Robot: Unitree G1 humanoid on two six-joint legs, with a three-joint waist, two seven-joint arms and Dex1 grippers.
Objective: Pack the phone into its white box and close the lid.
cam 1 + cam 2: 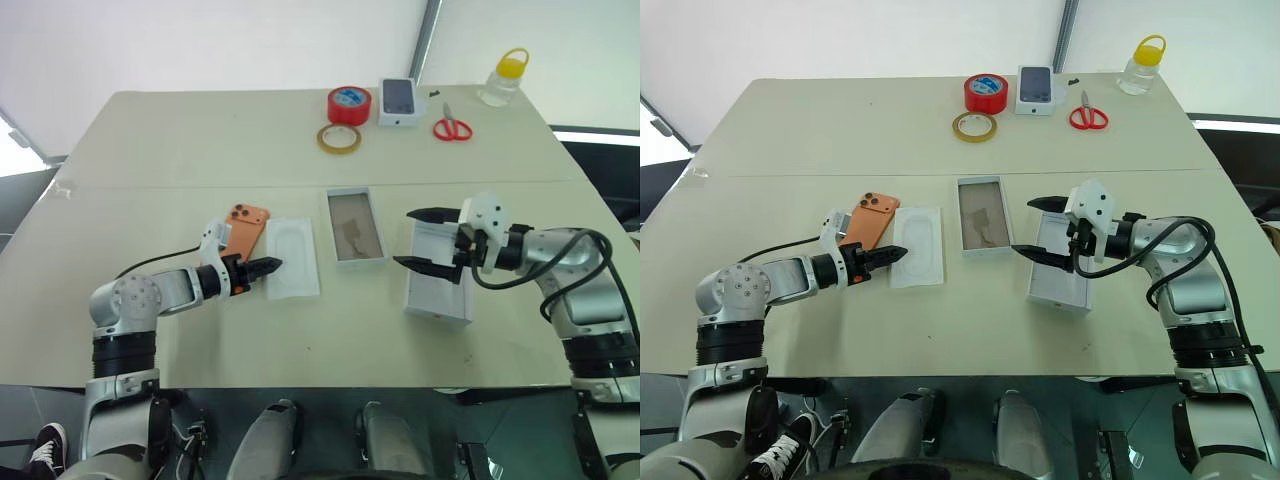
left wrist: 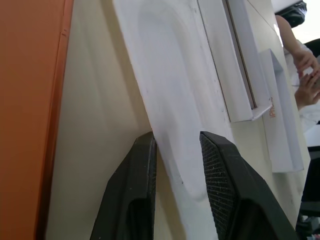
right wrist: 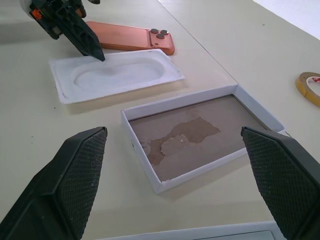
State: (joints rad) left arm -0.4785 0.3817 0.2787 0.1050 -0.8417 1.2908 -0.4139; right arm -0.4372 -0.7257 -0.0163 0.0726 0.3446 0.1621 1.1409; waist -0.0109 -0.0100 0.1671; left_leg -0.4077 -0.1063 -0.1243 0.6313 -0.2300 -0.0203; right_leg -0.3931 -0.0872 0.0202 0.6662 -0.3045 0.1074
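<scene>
left gripper [image 2: 176, 165] closing on flat white moulded card [image 1: 292, 256], to clear it from orange slim phone [image 1: 245, 228] | right gripper [image 1: 430, 240] spread wide, empty, waiting over all-white cardboard lid [image 1: 438, 272]

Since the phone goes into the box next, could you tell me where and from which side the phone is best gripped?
Probably across its long edges near the middle. The orange phone lies flat, lenses away from the robot, with the white insert card close along one long side, so the left gripper should come from above.

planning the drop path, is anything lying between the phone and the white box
Yes. The flat white card lies on the table between the phone and the white box. The left gripper has its fingers at that card's near edge.
</scene>
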